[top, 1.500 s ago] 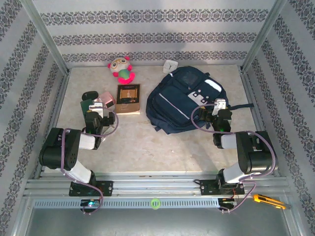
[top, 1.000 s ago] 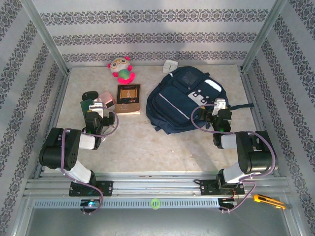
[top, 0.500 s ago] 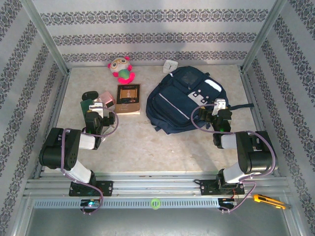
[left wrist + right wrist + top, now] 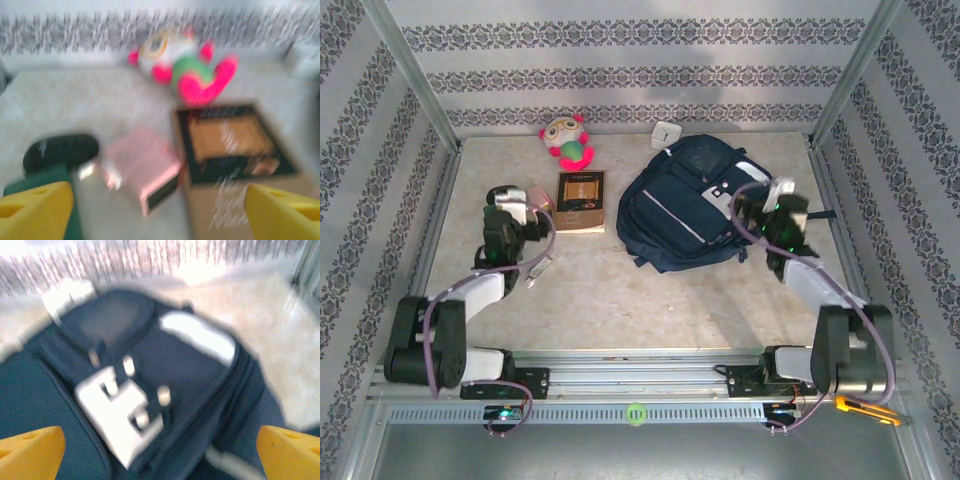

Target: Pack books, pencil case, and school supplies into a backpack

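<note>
The navy backpack (image 4: 685, 215) lies flat at the table's right centre, its white-grey patch (image 4: 120, 415) facing up. My right gripper (image 4: 780, 195) hovers open above its right side (image 4: 160, 460), with nothing between the yellow fingertips (image 4: 30, 452). The brown-black book (image 4: 581, 200) lies left of the backpack (image 4: 232, 142). Beside it sit the pink blocky piece (image 4: 142, 167), a dark green flat piece (image 4: 40, 177) and a black oval object (image 4: 60, 152). My left gripper (image 4: 510, 198) hangs open just before these (image 4: 157, 220). I cannot tell which item is the pencil case.
A pink-and-green plush toy (image 4: 566, 140) and a small white box (image 4: 666, 132) stand near the back wall. Patterned walls close in three sides. A yellow-handled cutter (image 4: 865, 408) lies off the table at the front right.
Both arms have lifted. The left gripper moved up over the small items beside the book. The right gripper rose above the backpack's right side.
</note>
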